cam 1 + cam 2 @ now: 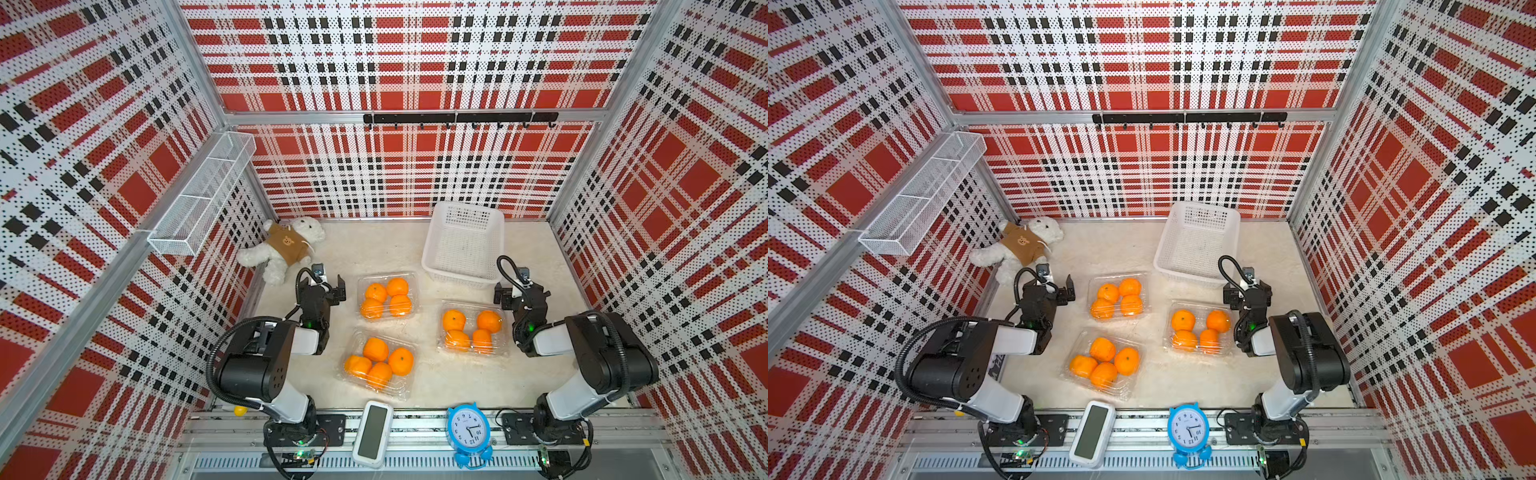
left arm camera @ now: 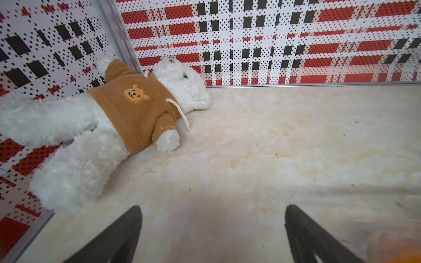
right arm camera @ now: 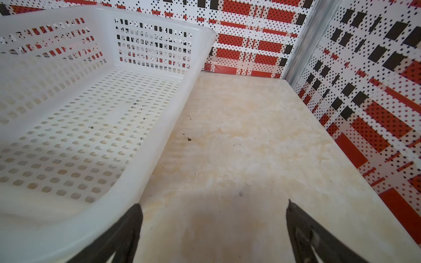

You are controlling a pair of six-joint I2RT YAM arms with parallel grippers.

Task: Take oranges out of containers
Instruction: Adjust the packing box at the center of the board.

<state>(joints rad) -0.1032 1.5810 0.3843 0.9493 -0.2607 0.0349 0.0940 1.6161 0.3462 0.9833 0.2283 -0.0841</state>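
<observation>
Twelve oranges sit four to a tray in three clear containers on the middle of the pale surface. The far container lies left of centre, the near container lies directly in front of it, and the right container lies between the two in depth, well to their right. All fruit is inside the trays; none lies loose on the surface. The left pincer stands just left of the far container with its fingers spread wide and nothing between them; only bare surface shows in the gap. The right pincer stands just right of the right container, also spread wide and holding nothing. In the right wrist view one of its fingers overlaps the near rim of the white perforated basket, which sits far right, behind the right container; contact cannot be determined. A white teddy bear in a brown hoodie lies in the far left corner, beyond the left pincer. On the near rail stand a white device with a dark screen and a blue alarm clock.
</observation>
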